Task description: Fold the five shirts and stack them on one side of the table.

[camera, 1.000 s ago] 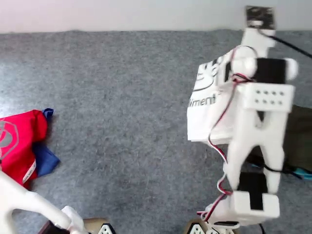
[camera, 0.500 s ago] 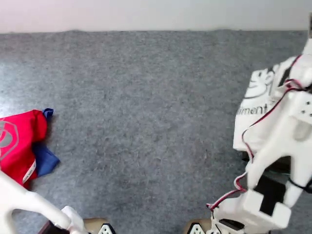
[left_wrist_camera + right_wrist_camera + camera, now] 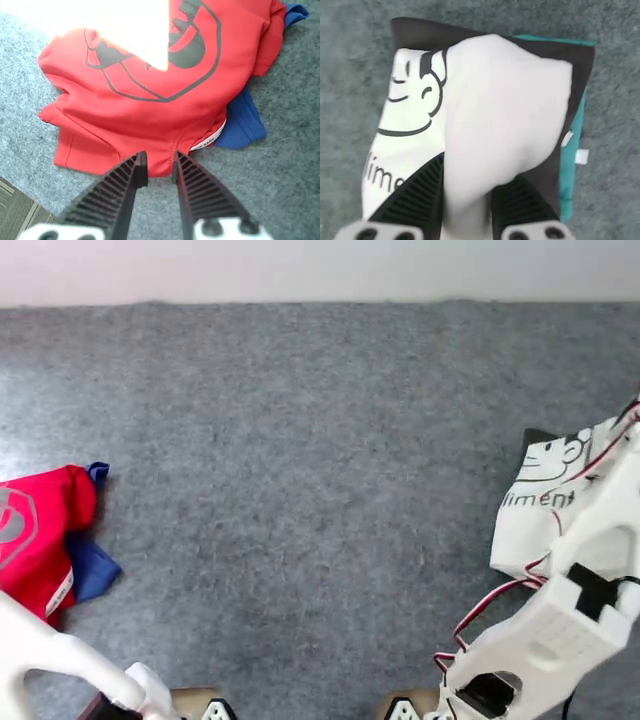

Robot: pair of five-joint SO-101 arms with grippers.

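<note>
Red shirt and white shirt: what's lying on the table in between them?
In the high view, a blue shirt peeks out from under the red shirt. From there to the white shirt it's just bare grey table cover.

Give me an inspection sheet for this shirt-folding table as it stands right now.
Surface: grey felt table.
Job's things: red shirt lies over blue shirt at one side; white shirt held over black shirt and teal shirt at the other.
Clutter: nothing seen.
Grippers: left gripper open, above the red shirt's hem; right gripper shut on the white shirt.
Cables: wires run along the right arm.
Surroundings: pale wall beyond the table.
</note>
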